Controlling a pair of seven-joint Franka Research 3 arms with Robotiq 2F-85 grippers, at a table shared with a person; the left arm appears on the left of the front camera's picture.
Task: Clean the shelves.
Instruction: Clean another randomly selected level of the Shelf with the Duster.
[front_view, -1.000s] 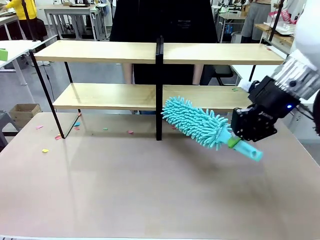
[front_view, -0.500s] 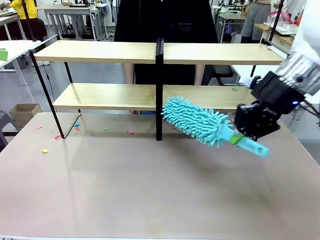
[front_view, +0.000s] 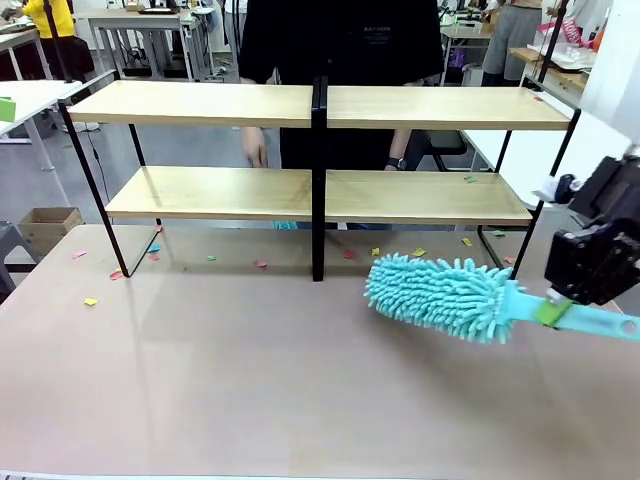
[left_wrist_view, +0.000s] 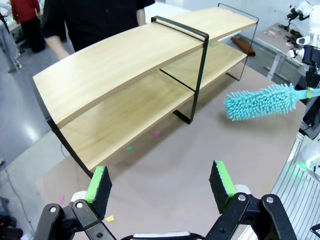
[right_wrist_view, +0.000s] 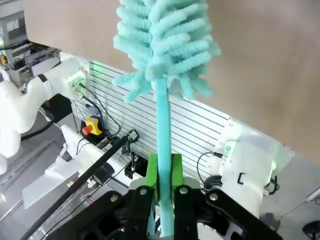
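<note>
Shelves (front_view: 220, 192) well left of R gripper (front_view: 551, 312), clamped on duster (front_view: 440, 295) handle.

A grey floor (front_view: 200, 150) is seen beyond the pale brown table (front_view: 250, 380), on which small coloured scraps (front_view: 90, 301) are scattered. A cardboard box (front_view: 45, 228) is set on the floor at the left, near a white table (front_view: 25, 98). Grey-framed desks (front_view: 140, 30) are ranged farther back, evenly lit.
</note>
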